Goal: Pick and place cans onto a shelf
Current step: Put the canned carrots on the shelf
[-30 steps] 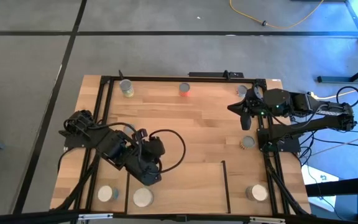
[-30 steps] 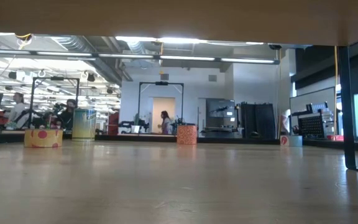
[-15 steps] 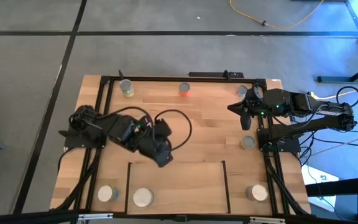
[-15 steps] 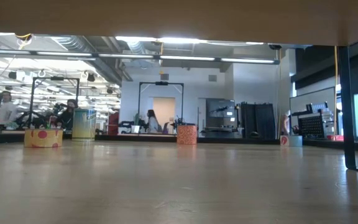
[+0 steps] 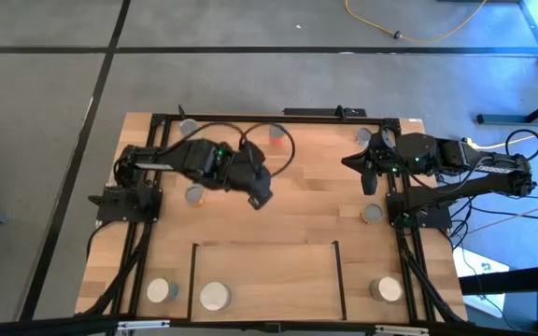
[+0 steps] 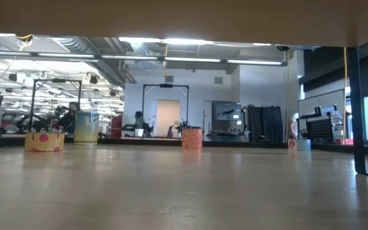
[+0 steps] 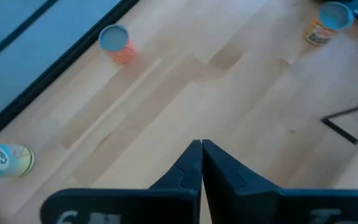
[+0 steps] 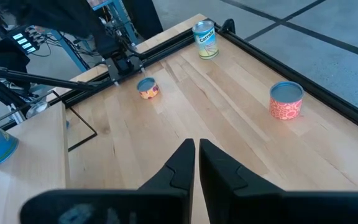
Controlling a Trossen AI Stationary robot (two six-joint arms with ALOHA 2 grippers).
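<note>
While the left gripper [image 5: 259,197] hangs over the middle of the table, its jaws all but shut on nothing, cans sit scattered around it: a grey-topped can [image 5: 194,195] just off the arm, an orange can [image 5: 276,134] by the far edge. One white-topped can [image 5: 215,296] stands on the shelf [image 5: 264,271]. For a clean pick, it should open wide before it drops, centre over the lid, and come straight down. Over to the right gripper [image 5: 372,168], jaws narrow and empty, waiting near the far right corner.
</note>
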